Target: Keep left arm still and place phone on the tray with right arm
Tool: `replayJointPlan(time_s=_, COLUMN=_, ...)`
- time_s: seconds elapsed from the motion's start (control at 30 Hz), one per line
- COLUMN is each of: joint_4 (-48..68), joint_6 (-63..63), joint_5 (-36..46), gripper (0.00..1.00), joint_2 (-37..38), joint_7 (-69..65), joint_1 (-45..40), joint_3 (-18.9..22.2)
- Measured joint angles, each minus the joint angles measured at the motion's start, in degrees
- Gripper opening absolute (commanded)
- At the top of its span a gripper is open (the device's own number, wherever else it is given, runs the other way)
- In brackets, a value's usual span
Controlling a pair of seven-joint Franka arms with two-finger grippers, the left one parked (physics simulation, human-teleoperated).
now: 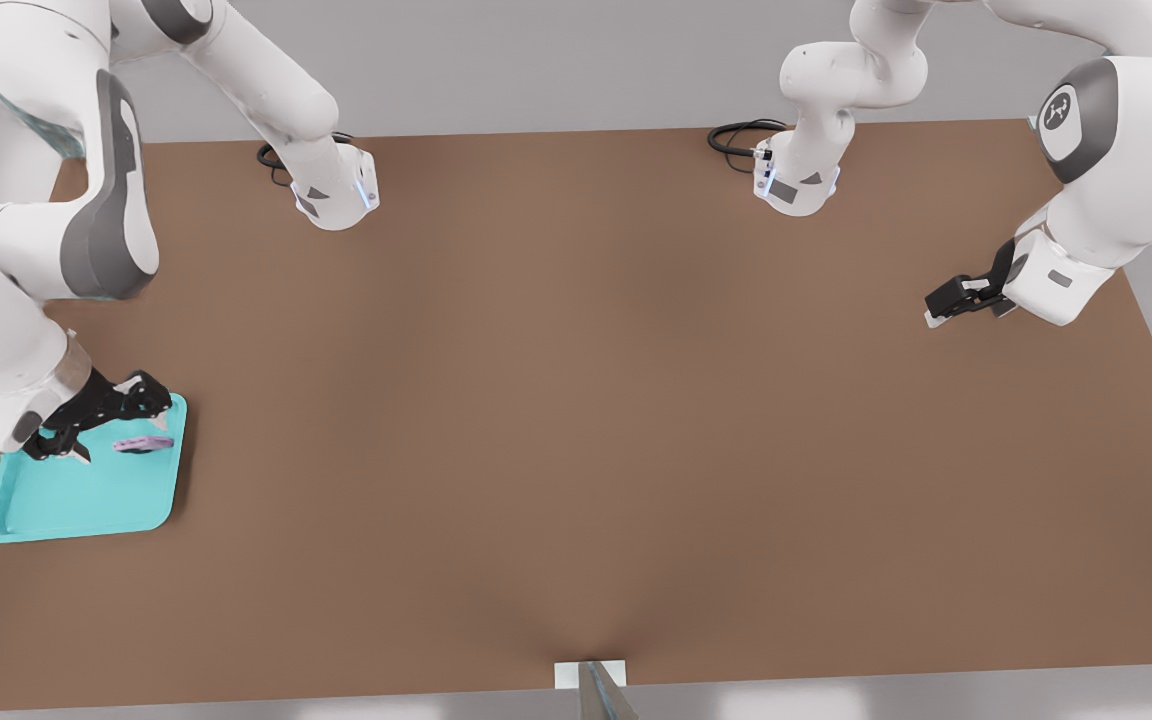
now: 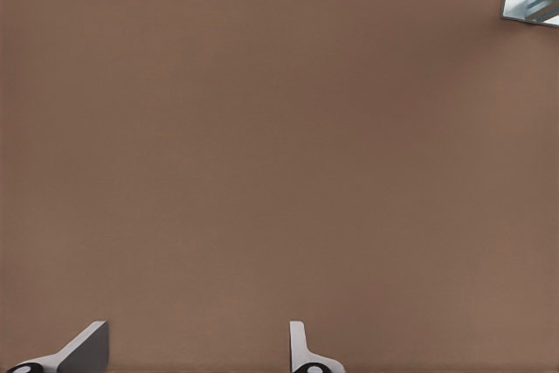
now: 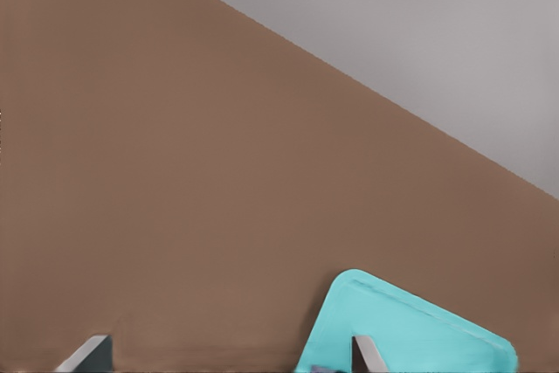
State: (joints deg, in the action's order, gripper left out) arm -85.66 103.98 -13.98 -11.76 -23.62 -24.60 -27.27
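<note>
Brown and bare of pattern, one wide desk (image 1: 576,420) fills most of the front view, with a grey floor beyond its far edge. Two white Franka arms stand on it, each base with a loop of black cable beside it (two loops in all). One right arm (image 1: 46,260) reaches down at the front view's left, bent low over the middle of that side of the desk. One turquoise tray (image 1: 66,500) lies flat there, close to the desk's edge, its raised rim showing all round; in the right wrist view one rounded corner of the tray (image 3: 419,329) shows between the fingertips. The jaws (image 1: 101,420) hang over the tray's far part, tilted, and stand released, their two fingers spread with nothing between them. One phone (image 1: 143,443), a small pale lilac slab, lies on the tray just beside the jaws on the side toward the front view's right, apart from the fingers as far as the front view shows. In the right wrist view only a sliver of it peeps in at the frame's edge.
</note>
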Motion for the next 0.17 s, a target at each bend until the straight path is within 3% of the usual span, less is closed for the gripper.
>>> replayJointPlan(time_s=0.03, joint_4=-0.7, joint_6=-1.4, joint_5=2.3, gripper=1.00, joint_2=3.1, joint_7=1.0, joint_1=15.7, joint_3=15.2)
replayJointPlan(time_s=0.07, joint_4=-0.4, joint_6=-2.6, joint_5=4.1, gripper=1.00, joint_2=4.6, joint_7=1.8, joint_1=24.5, joint_3=23.3)
replayJointPlan(time_s=0.1, joint_4=-0.2, joint_6=-3.8, joint_5=5.5, gripper=1.00, joint_2=5.3, joint_7=2.7, joint_1=28.9, joint_3=27.4)
replayJointPlan(time_s=0.17, joint_4=-0.2, joint_6=-5.6, joint_5=7.4, gripper=1.00, joint_2=5.9, joint_7=4.3, joint_1=31.3, joint_3=30.6)
